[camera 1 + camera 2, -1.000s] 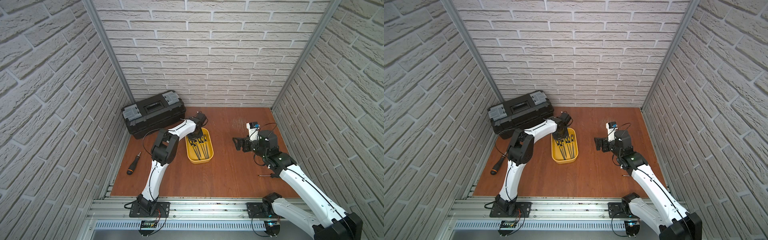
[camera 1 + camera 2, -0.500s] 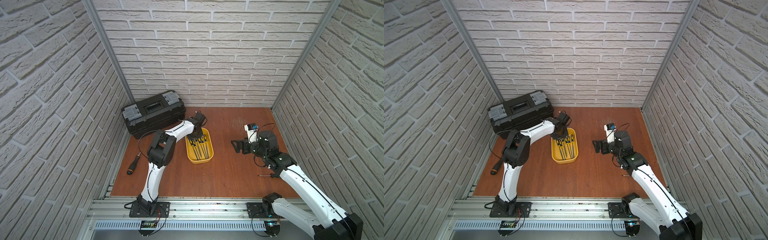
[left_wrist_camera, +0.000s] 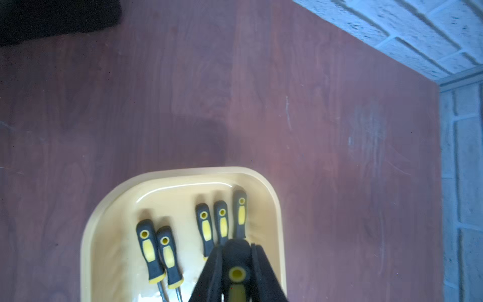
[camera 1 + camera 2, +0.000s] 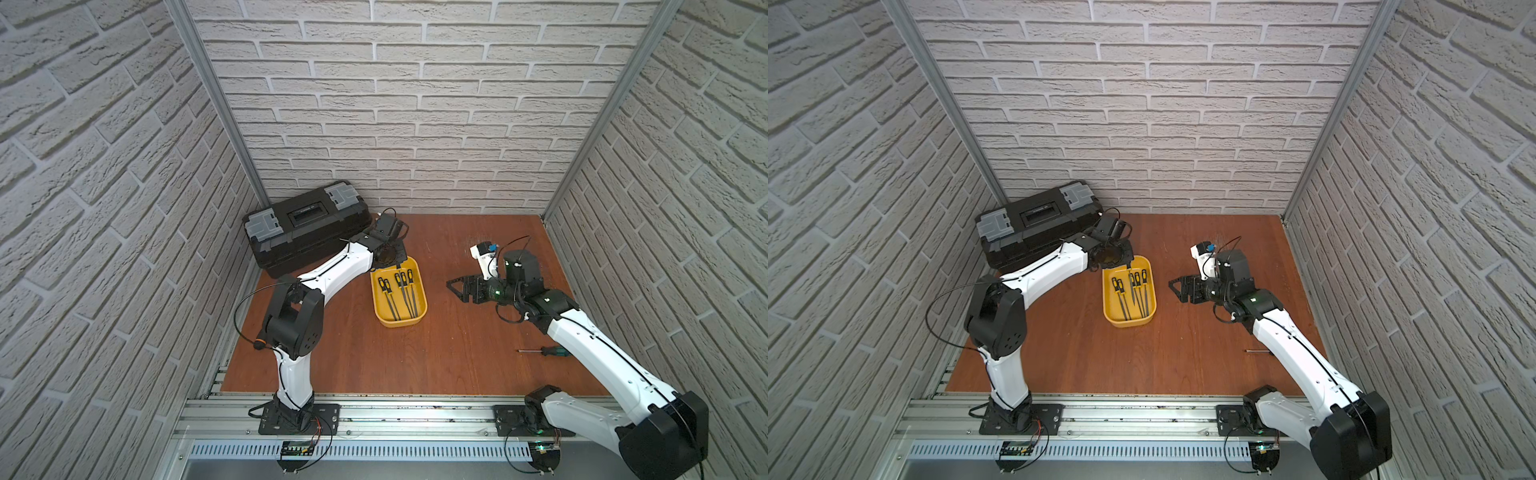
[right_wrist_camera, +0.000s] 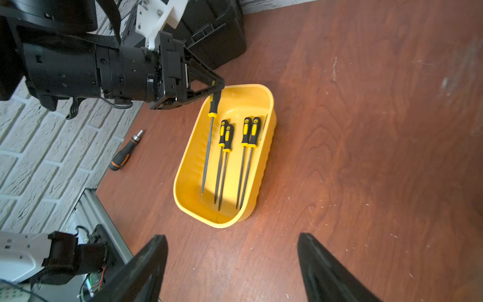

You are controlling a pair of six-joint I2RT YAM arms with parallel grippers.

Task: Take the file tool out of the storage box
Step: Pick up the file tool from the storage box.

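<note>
Counter (image 4: 457,357): brown wood grain, walled in by white brick; carries all below.

Toolbox (image 4: 307,226): black with grey latches, closed, at the far left corner.

Left arm (image 4: 332,274): rises from its base on the near rail, bends at the elbow, then reaches forward past the toolbox; the wrist turns down over the far end of the storage box.

Right arm (image 4: 582,336): stretches low across the right side of the counter, wrist level and pointing at the storage box; right fingers (image 5: 146,264) spread wide with nothing between them, well apart from the box.

Storage box (image 4: 401,323): shallow bright yellow tray with rounded corners, mid-counter, just beside the toolbox.

File tool (image 5: 209,142): black and yellow handle, long slim dark blade; left fingers (image 5: 209,75) pinch the top of the handle above the far end of the box; the blade slants down inside it; whether the tip touches the floor cannot be told.

Further files (image 5: 254,130): same handles, side by side on the box floor.

Black and orange screwdriver (image 5: 122,155): on the counter by the left wall.

Teal-handled screwdriver (image 4: 548,351): beside the right arm.
</note>
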